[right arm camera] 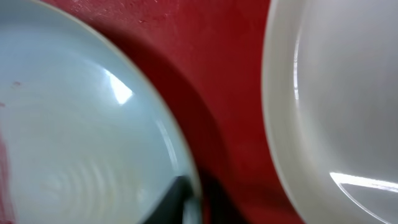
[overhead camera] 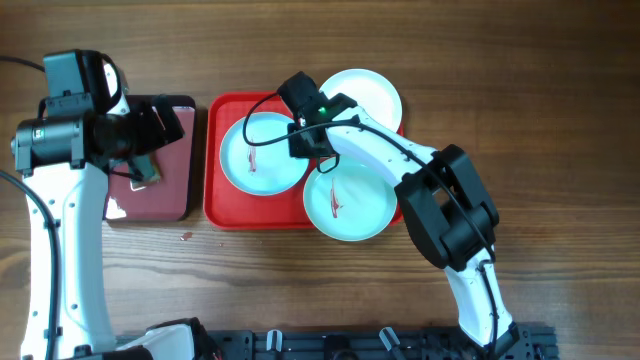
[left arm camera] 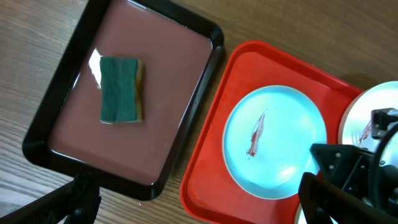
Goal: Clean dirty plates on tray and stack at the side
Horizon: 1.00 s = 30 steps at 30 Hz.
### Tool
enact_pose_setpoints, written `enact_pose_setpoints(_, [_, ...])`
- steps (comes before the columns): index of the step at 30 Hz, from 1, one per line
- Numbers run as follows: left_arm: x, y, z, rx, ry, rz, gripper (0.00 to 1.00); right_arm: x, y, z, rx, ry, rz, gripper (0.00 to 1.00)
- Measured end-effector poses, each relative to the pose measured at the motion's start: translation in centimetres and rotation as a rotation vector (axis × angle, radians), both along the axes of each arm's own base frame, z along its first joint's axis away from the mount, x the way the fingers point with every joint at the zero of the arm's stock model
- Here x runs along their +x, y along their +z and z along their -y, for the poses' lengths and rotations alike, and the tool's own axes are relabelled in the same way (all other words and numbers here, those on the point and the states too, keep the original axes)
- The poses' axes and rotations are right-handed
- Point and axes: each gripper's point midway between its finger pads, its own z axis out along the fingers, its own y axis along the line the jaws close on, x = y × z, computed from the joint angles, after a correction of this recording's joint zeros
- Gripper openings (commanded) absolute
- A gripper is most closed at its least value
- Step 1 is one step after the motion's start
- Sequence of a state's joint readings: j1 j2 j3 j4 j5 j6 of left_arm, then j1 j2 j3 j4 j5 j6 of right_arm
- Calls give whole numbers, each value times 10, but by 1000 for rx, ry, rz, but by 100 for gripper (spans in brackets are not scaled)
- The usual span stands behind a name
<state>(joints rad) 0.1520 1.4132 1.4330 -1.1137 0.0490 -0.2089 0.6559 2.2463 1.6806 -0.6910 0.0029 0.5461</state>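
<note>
right gripper (overhead camera: 305, 130) low over the tray (overhead camera: 215, 208). one finger (right arm camera: 177, 202) sits at the rim of a mint plate (overhead camera: 255, 155); we cannot tell if the jaws are clamped. white plate (overhead camera: 365, 95) is just right of them, second mint plate (overhead camera: 350, 205) near. left gripper (left arm camera: 199, 208) has jaws apart, with the sponge (left arm camera: 120, 89) ahead of them in the maroon tray (left arm camera: 168, 112).

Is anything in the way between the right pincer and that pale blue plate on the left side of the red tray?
Nothing visible. The right pincer sits at the right rim of the left mint plate, over the strip of red tray between it and the white plate.
</note>
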Motion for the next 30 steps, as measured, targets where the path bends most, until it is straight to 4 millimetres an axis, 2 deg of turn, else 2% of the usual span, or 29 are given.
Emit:
enact_pose_setpoints(4, [12, -27, -12, 39, 28, -74, 100, 1, 2, -2, 8, -10, 2, 4])
enact_pose_setpoints(8, [23, -79, -31, 100, 63, -224, 100, 1, 2, -2, 8, -9, 2, 4])
enact_pose_setpoints(12, [18, -127, -66, 100, 147, -364, 100, 1, 2, -2, 8, -9, 3, 4])
enact_pose_setpoints(15, [16, -159, -92, 81, 198, -418, 94, 1, 2, -2, 8, -9, 3, 5])
enact_pose_setpoints(20, [36, -183, -99, 81, 139, -387, 88, 2, 2, -2, 10, -9, 5, 5])
enact_pose_setpoints(25, [39, -206, -97, 57, 123, -414, 85, 3, 2, -3, 13, -9, 9, 5])
enact_pose_setpoints(26, [39, -208, -96, 53, 120, -416, 80, 3, 2, -3, 13, -9, 9, 5])
enact_pose_setpoints(27, [39, -211, -95, 48, 118, -422, 71, 3, 2, -3, 13, -9, 9, 5])
enact_pose_setpoints(29, [38, -216, -92, 46, 110, -435, 4, 3, 2, -3, 13, -9, 9, 5])
enact_pose_setpoints(30, [38, -217, -92, 43, 106, -435, 4, 3, 2, -3, 13, -9, 9, 5])
